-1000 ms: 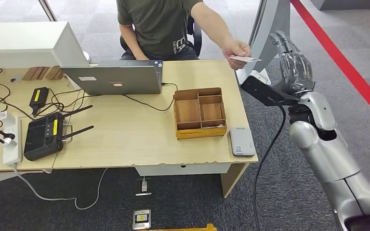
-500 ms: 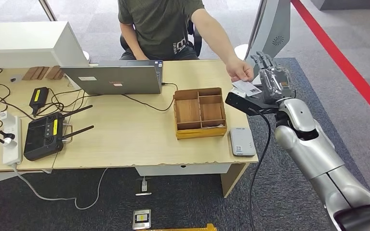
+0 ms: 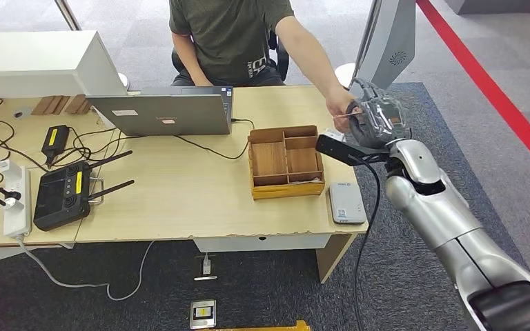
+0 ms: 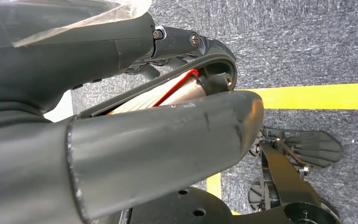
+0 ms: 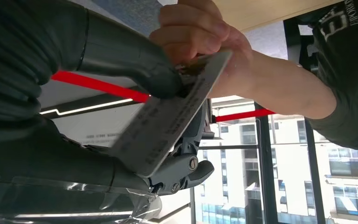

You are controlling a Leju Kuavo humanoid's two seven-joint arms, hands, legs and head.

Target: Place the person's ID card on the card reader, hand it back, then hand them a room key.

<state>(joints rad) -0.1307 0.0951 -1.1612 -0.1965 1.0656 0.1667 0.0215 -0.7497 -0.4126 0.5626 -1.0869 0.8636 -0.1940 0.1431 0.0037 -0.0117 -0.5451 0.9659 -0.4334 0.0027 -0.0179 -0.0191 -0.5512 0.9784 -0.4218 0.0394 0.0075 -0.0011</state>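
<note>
Your right robot hand (image 5: 135, 116) pinches the ID card (image 5: 168, 121), a pale, flat card with faint print, beyond the desk (image 3: 179, 193) corner; the person's hand (image 5: 200, 32) also grips it.

The left hand (image 4: 121, 107) takes up most of the frame — a thick dark grey thumb and darker fingers, curled with nothing visible in them. Beyond lies speckled grey carpet (image 4: 284, 42), crossed by a bright yellow floor stripe (image 4: 317, 95).
</note>
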